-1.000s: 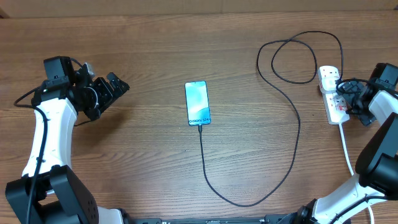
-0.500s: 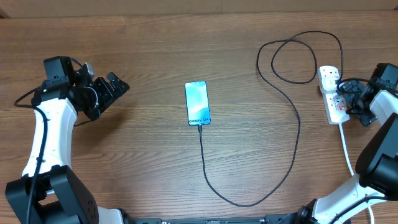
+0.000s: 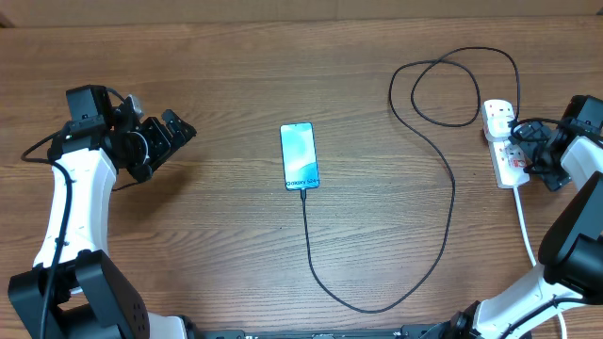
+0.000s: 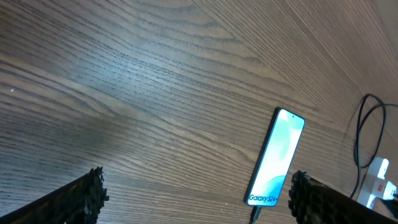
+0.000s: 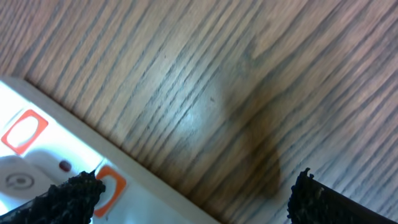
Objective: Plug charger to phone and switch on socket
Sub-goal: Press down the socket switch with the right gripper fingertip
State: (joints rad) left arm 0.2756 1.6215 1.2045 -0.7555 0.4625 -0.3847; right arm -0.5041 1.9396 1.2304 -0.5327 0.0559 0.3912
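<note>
Lying flat, phone (image 3: 300,156) with charger (image 3: 304,205) attached, right tool (image 5: 194,190) spread beside socket (image 3: 497,115)

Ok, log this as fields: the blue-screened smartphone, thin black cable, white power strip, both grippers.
phone: slim smartphone with light blue screen, flat, screen up
charger: thin black cable, tip at the phone's lower edge, looping right to the socket
socket: white power strip with red-marked switches; switch state unclear
left gripper: open, empty, left of the phone
right gripper: open, empty, above the socket
</note>
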